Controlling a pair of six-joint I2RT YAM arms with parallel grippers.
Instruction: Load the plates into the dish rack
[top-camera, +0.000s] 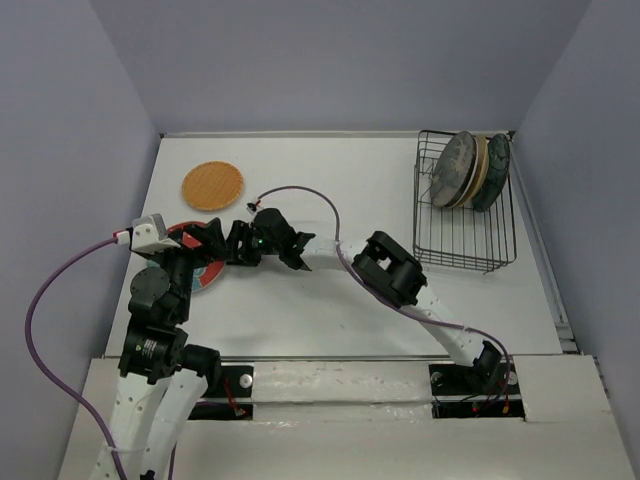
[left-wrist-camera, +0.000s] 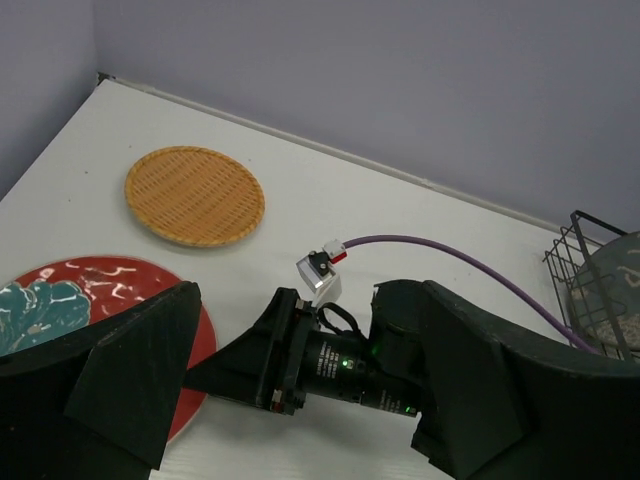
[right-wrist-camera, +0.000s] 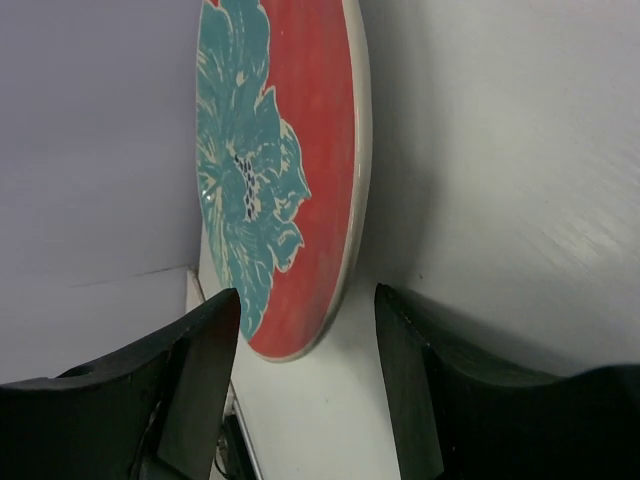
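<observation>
Red plate (right-wrist-camera: 290, 150), near left: rim between parted right gripper (right-wrist-camera: 305, 300); left gripper (left-wrist-camera: 310, 300) spread too. Clamp squarely, perhaps deeper.

The right arm (top-camera: 400, 275) stretched left, right gripper (right-wrist-camera: 305, 300) parted; the left gripper (left-wrist-camera: 308, 300) spread wide, apparently facing it.

The white desk (top-camera: 340, 320) carries an orange plate (top-camera: 213, 185) lying flat at its far left. A red-and-teal plate (left-wrist-camera: 110, 290) lies nearer, by the left edge. A black wire rack (top-camera: 460, 262) stands at the far right.
</observation>
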